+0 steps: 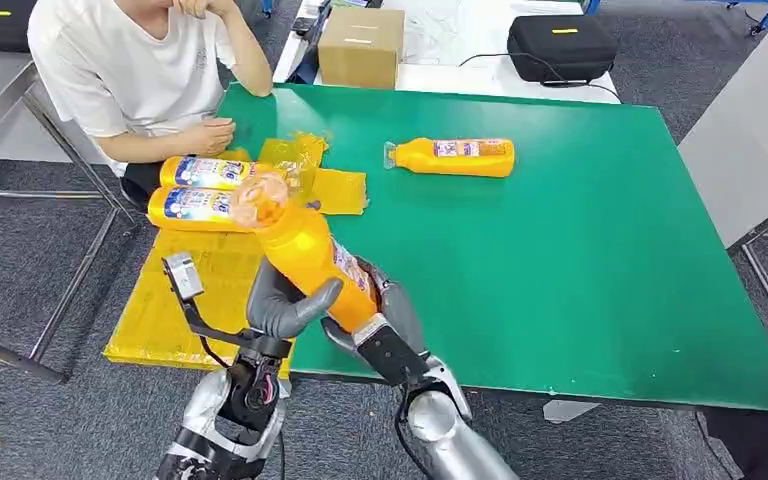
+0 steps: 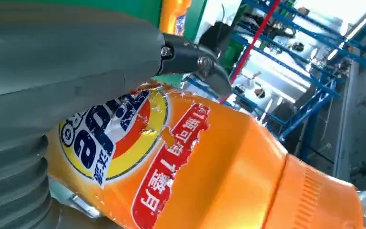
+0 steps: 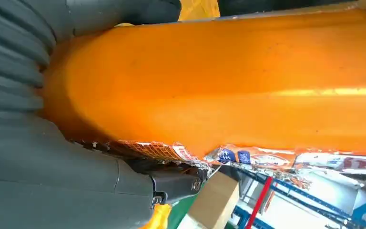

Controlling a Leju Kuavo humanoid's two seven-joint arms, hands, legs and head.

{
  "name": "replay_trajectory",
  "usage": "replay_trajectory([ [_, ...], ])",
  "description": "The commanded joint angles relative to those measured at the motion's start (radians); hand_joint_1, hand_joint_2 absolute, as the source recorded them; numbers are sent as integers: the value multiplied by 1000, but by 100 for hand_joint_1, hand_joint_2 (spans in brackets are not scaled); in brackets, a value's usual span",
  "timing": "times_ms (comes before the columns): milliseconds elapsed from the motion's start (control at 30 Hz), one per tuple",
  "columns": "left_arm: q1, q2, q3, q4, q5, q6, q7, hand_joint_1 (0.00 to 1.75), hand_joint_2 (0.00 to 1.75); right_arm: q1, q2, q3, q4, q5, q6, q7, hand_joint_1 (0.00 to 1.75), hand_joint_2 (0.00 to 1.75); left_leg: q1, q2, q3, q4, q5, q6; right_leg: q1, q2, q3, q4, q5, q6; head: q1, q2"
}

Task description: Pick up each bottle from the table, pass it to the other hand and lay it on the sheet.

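Orange bottle [image 1: 305, 255]: tilted above the bench's [image 1: 600, 250] near edge, gripped by both hands.
Left hand [image 1: 282, 303]: wrapped round it.
Right hand [image 1: 385, 325]: apparently clasping its base.
Yellow sheet [image 1: 195, 285]: two bottles [image 1: 205, 190] lying.

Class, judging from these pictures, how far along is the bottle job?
Done: two bottles lie on the yellow sheet. In hand: a third bottle is gripped by both the left hand and right hand, mid-handover. Left: one bottle remains on the green table.
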Motion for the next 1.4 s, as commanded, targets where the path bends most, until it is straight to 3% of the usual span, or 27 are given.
replay_trajectory([
  [33,-72,39,-67,101,51,-161,64,175,175,-55,-25,34,72,-16,69,1,175,175,1,-1,7,-1,-2,-1,1,-1,7,0,-3,-2,0,0],
  [133,-74,43,-77,104,55,-184,60,175,175,-61,-25,24,62,-18,72,1,171,175,1,-2,7,0,-3,-2,1,-2,8,0,-4,-2,0,0],
  [167,-74,44,-76,101,58,-190,60,175,175,-61,-24,20,59,-20,72,3,140,175,0,-1,3,-1,-1,-1,0,-1,3,-1,-1,-1,0,0],
  [200,-73,46,-75,96,58,-197,57,175,175,-59,-18,11,56,-27,77,12,24,175,1,-1,6,0,-2,-1,1,-1,6,0,-2,-2,0,0],
  [233,-70,46,-71,91,55,-198,56,175,175,-56,-14,5,51,-32,84,21,0,175,0,-1,3,0,-1,-1,0,-1,3,0,-1,-1,0,0],
  [267,-65,47,-67,83,36,-196,47,175,175,-50,-9,2,43,-37,92,28,0,0,0,-1,5,0,-2,-1,0,-1,6,0,-2,-2,0,0],
  [433,-77,48,-42,65,-125,-69,-34,175,175,-12,0,-10,-8,-31,48,33,0,0,0,-1,4,0,-2,-1,0,-1,4,0,-2,-2,0,0],
  [633,-77,49,-39,66,-124,-70,-35,175,175,-12,-2,-10,-11,-31,48,33,0,0,0,-1,4,0,-2,-2,1,-1,4,1,-2,-2,0,0],
  [700,-90,47,-33,63,-259,51,-96,175,175,10,-3,-19,-44,-10,-17,9,0,0,0,-1,2,0,0,-1,0,-1,2,0,-1,-1,0,0],
  [800,-131,58,11,76,-296,103,-92,175,175,64,-7,-37,-132,-41,-57,-41,0,0,1,-2,1,0,0,-1,1,-2,2,0,-1,-1,0,0],
  [967,-198,87,47,91,-498,260,-183,175,175,61,7,-96,-154,-74,-179,-116,0,0,1,-2,2,0,-1,-1,1,-1,3,0,-1,-2,0,0],
  [1000,-211,92,62,94,-531,281,-183,175,175,67,12,-109,-176,-78,-218,-154,0,0,0,-1,2,0,0,-1,0,-1,2,1,-1,-1,0,0],
  [1067,-270,81,72,131,-605,299,-210,175,175,65,-85,29,-431,-154,-504,-184,0,0,0,-1,1,0,0,-1,0,-1,1,1,-1,-1,0,0],
  [1233,-327,70,98,152,-736,418,-225,175,175,132,-22,-109,-613,-105,-504,-184,0,0,1,-4,1,2,-1,-1,1,-4,3,2,-3,-1,0,0],
  [1400,-329,105,58,190,-1057,576,-228,175,175,125,-30,-47,-610,-169,-504,-184,0,0,0,-2,2,0,0,-1,0,-2,2,0,-1,-1,0,0],
])
